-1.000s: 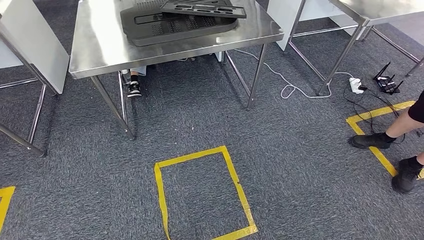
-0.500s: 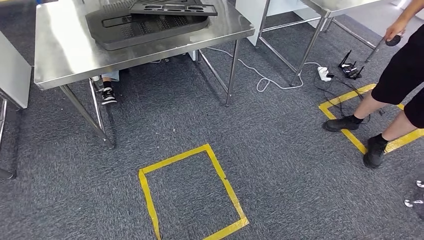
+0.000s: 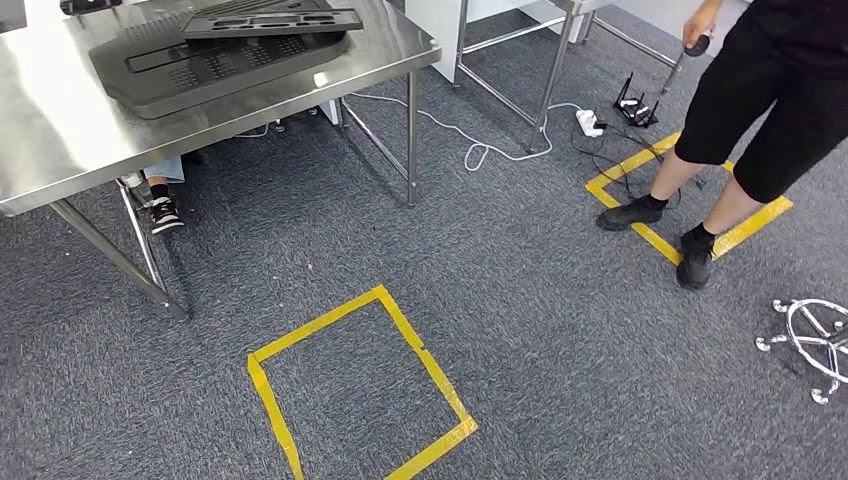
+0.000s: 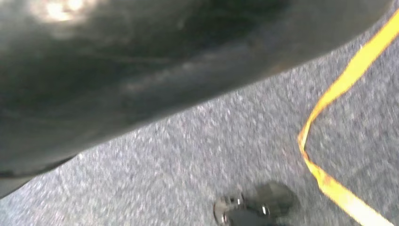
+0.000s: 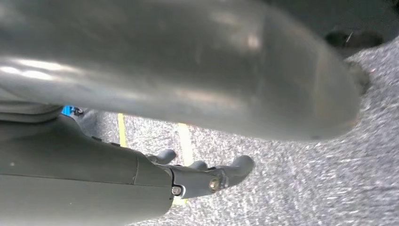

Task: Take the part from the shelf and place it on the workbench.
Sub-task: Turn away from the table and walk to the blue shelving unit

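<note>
In the head view a steel workbench (image 3: pixel 60 130) stands at the upper left. On it lies a large black perforated part (image 3: pixel 200 65) with a flat black frame-like part (image 3: pixel 270 20) resting on top. My right hand (image 5: pixel 207 175) hangs beside my body over the grey carpet in the right wrist view. Its fingers are stretched out and hold nothing. No shelf is in sight.
A yellow tape square (image 3: pixel 355 390) marks the carpet just ahead. A person (image 3: pixel 770 90) in black stands at the right on another yellow tape mark (image 3: pixel 640 170). A shoe (image 3: pixel 163 213) shows under the bench. A white cable with a power strip (image 3: pixel 588 122) and a chair base (image 3: pixel 815 340) lie to the right.
The whole picture has slid left and the bench has moved toward the left edge, so the camera has turned right. The person at the right now shows more fully.
</note>
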Robot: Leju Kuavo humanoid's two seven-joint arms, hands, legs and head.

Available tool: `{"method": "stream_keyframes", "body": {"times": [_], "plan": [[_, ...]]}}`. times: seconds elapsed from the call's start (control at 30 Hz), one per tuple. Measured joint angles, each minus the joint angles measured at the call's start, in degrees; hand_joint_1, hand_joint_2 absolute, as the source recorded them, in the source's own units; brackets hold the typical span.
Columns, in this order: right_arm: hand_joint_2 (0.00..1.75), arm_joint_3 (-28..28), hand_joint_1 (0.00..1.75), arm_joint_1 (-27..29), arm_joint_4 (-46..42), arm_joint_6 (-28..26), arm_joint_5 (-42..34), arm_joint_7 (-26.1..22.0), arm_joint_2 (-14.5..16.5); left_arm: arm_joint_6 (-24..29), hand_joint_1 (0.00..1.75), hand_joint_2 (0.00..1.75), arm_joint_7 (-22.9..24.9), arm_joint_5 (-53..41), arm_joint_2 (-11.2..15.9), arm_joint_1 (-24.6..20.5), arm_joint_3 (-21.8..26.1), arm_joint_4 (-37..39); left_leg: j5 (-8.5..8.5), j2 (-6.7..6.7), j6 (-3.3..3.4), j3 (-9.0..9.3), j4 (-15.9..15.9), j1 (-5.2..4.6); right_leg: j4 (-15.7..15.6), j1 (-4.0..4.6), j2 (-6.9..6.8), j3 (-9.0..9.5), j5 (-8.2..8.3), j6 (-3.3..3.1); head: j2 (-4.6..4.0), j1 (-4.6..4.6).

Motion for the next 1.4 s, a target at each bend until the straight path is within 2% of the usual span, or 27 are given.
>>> {"method": "stream_keyframes", "body": {"times": [0.1,0.2,0.27,0.3,0.33,0.37,0.43,0.47,0.5,0.57,0.63,0.7,0.77,0.8,0.83,0.87,0.93,1.0,1.07,1.13,1.2,1.23,1.27,1.3,1.33,1.37,1.4], "plan": [[0.0,0.0,0.0,0.12,0.0,0.03,0.01,0.0,-0.05,-1.45,0.0,0.0,-0.18,0.89,0.12,-0.05,-0.02,0.0,-0.55,-1.5,-0.55,0.01,0.53,0.22,-0.53,-0.8,0.81,0.72,0.5,-0.58,0.0,-0.12],[0.0,0.0,0.0,0.11,0.0,0.04,0.01,0.0,-0.06,-1.6,0.0,0.0,-0.21,1.02,0.13,-0.04,-0.01,0.0,-0.77,-1.79,-0.54,-0.05,0.74,0.22,-0.53,-0.76,0.85,0.7,0.5,-0.59,0.0,-0.14],[0.0,0.0,0.0,0.08,0.0,0.07,0.07,-0.01,-0.06,-2.42,0.0,0.0,-0.36,1.28,0.2,0.1,0.13,0.0,-3.53,-3.32,-0.49,-1.71,4.91,0.21,-0.51,-0.68,1.34,0.69,0.6,-0.88,0.0,-0.31],[0.0,0.0,0.0,0.08,0.0,0.09,0.12,-0.02,-0.06,-2.91,0.0,0.0,-0.44,1.4,0.24,0.25,0.21,0.0,-5.23,-4.19,-0.51,-3.43,8.82,0.2,-0.48,-0.6,2.12,0.73,0.65,-1.02,0.0,-0.37],[0.0,0.0,0.0,0.07,0.0,0.11,0.19,-0.02,-0.06,-3.39,0.0,0.0,-0.55,1.57,0.33,0.4,0.3,0.0,-5.2,-5.08,-0.55,-3.99,10.03,0.29,-0.36,-0.59,3.41,0.83,0.66,-1.12,0.0,-0.44],[0.0,0.0,0.0,0.08,0.0,0.13,0.25,-0.02,-0.06,-3.64,0.0,0.0,-0.62,1.72,0.39,0.5,0.34,0.0,-3.73,-6.03,-0.65,-3.46,8.59,0.5,-0.14,-0.59,4.69,0.85,0.55,-0.98,0.0,-0.46],[0.0,0.0,0.0,0.01,0.0,0.16,0.38,-0.02,-0.09,-4.13,0.0,0.0,-0.85,2.07,0.49,0.58,0.43,0.04,-0.4,-8.52,-0.69,-1.0,2.5,0.94,0.65,-0.47,6.97,0.44,0.22,-0.45,0.0,-0.53],[0.0,0.0,0.0,0.0,0.0,0.16,0.44,-0.03,-0.1,-4.33,0.0,0.0,-0.96,2.16,0.49,0.56,0.45,0.06,-0.22,-9.32,-0.53,-0.58,1.3,0.95,0.91,-0.45,7.5,0.01,0.15,-0.11,0.0,-0.55],[0.0,0.0,0.0,0.02,0.0,0.16,0.48,-0.03,-0.1,-4.49,0.0,0.0,-1.08,2.22,0.49,0.52,0.47,0.08,-0.4,-9.44,-0.23,-0.6,1.15,0.77,0.99,-0.52,7.99,-0.46,0.2,0.22,0.0,-0.56],[0.0,0.0,0.0,0.21,0.0,0.16,0.51,-0.03,-0.16,-4.65,0.0,0.0,-1.23,2.29,0.47,0.44,0.52,0.07,-0.14,-8.22,0.65,-0.67,0.95,0.58,0.92,-0.72,8.43,-1.11,0.34,0.81,0.0,-0.56],[0.0,0.0,0.0,0.28,0.0,0.16,0.51,-0.02,-0.21,-4.67,0.0,0.0,-1.34,2.31,0.46,0.41,0.59,0.05,0.12,-6.93,1.59,-0.64,0.59,0.67,3.41,-0.55,6.29,-2.52,-0.93,0.96,0.0,-0.24],[0.0,0.0,0.0,0.12,0.0,0.16,0.51,-0.02,-0.19,-4.71,0.0,0.0,-1.4,2.31,0.46,0.46,0.64,0.05,0.17,-5.45,2.1,-0.73,0.51,0.57,10.25,-0.47,3.43,-6.0,-3.99,0.68,0.0,0.1],[0.0,0.0,0.0,0.06,0.0,0.16,0.51,-0.03,-0.2,-4.74,0.0,0.0,-1.4,2.31,0.46,0.53,0.67,0.05,0.13,-3.9,2.19,-0.84,0.52,0.47,16.46,-0.6,2.54,-9.19,-6.1,0.83,0.0,0.13],[0.0,0.0,0.0,0.12,0.0,0.16,0.52,-0.03,-0.23,-4.75,0.0,0.0,-1.4,2.31,0.46,0.52,0.67,0.05,0.11,-3.2,2.19,-0.88,0.52,0.46,16.88,-0.68,2.34,-9.39,-5.97,1.2,0.0,0.16],[0.0,0.0,0.0,0.18,0.0,0.16,0.52,-0.04,-0.26,-4.76,0.0,0.0,-1.41,2.31,0.44,0.51,0.68,0.04,0.1,-2.58,2.16,-0.86,0.52,0.47,14.79,-0.74,2.03,-8.28,-4.99,1.69,0.0,0.16],[0.0,0.0,0.0,0.21,0.0,0.16,0.54,-0.04,-0.3,-4.77,0.0,0.0,-1.43,2.31,0.41,0.5,0.68,0.04,0.09,-1.99,2.12,-0.82,0.52,0.49,10.91,-0.78,1.36,-6.18,-3.57,2.14,0.0,0.18],[0.0,0.0,0.0,0.0,0.0,0.16,0.58,-0.04,-0.34,-4.77,0.0,0.0,-1.54,2.31,0.33,0.5,0.68,0.03,-0.07,-0.94,1.75,-0.65,0.53,0.28,3.23,-0.54,-0.91,-2.19,-1.1,2.32,0.0,0.2],[0.0,0.0,0.0,-0.19,0.0,0.15,0.64,-0.05,-0.34,-4.6,0.0,0.0,-1.63,2.31,0.26,0.46,0.69,0.02,-0.23,0.04,0.96,-0.26,0.36,0.04,0.59,-0.1,-1.78,-1.08,-0.18,1.61,0.0,0.16],[0.0,0.0,0.0,-0.11,0.0,0.12,0.69,-0.07,-0.34,-4.14,0.0,0.0,-1.66,2.31,0.13,0.34,0.7,0.01,-0.29,0.89,0.09,0.37,-0.08,0.12,0.28,-0.11,-0.59,-0.96,0.33,0.69,0.0,0.13],[0.0,-0.01,0.0,0.06,0.0,0.08,0.81,-0.08,-0.35,-3.66,0.0,0.0,-1.71,2.31,0.06,0.28,0.7,0.0,-1.62,-0.63,-0.41,0.26,1.33,0.31,-0.33,-0.64,0.53,-0.28,1.0,-0.17,0.0,-0.15],[0.0,-0.02,0.0,0.11,0.0,0.03,0.97,-0.14,-0.34,-3.44,0.0,0.0,-1.75,2.31,0.07,0.36,0.74,0.0,-5.25,-3.66,-0.52,-2.13,7.3,0.4,-0.55,-0.91,1.64,0.1,1.33,-0.73,0.0,-0.47],[0.0,-0.02,0.0,0.1,0.0,0.02,1.01,-0.19,-0.32,-3.42,0.0,0.0,-1.75,2.31,0.07,0.42,0.76,0.0,-7.1,-4.61,-0.54,-3.94,11.2,0.39,-0.54,-0.84,2.3,0.11,1.35,-0.92,0.0,-0.51],[0.0,-0.02,0.0,0.08,0.0,0.01,1.01,-0.24,-0.3,-3.41,0.0,0.0,-1.75,2.31,0.06,0.5,0.79,0.0,-8.12,-5.07,-0.59,-5.46,14.24,0.38,-0.52,-0.75,3.05,0.14,1.31,-0.97,0.0,-0.49],[0.0,-0.02,0.0,0.09,0.0,0.01,1.01,-0.28,-0.3,-3.41,0.0,0.0,-1.75,2.31,0.05,0.55,0.8,0.0,-7.99,-5.26,-0.64,-6.24,15.48,0.39,-0.48,-0.69,3.85,0.19,1.29,-0.98,0.0,-0.5],[0.0,-0.02,0.0,0.12,0.0,0.01,1.0,-0.3,-0.29,-3.39,0.0,0.0,-1.75,2.31,0.05,0.57,0.81,0.0,-6.69,-5.34,-0.65,-6.0,14.49,0.43,-0.44,-0.67,4.67,0.27,1.27,-0.98,0.0,-0.5],[0.0,-0.02,0.0,0.13,0.0,0.01,1.0,-0.31,-0.28,-3.37,0.0,0.0,-1.75,2.31,0.07,0.58,0.81,0.0,-4.6,-5.61,-0.64,-4.82,11.53,0.53,-0.36,-0.69,5.48,0.38,1.21,-0.91,0.0,-0.5],[0.0,-0.02,0.0,0.14,0.0,0.01,1.01,-0.31,-0.28,-3.36,0.0,0.0,-1.75,2.31,0.08,0.61,0.81,0.01,-2.44,-6.59,-0.59,-3.22,7.64,0.72,-0.2,-0.73,6.23,0.38,1.11,-0.76,0.0,-0.52]]}}
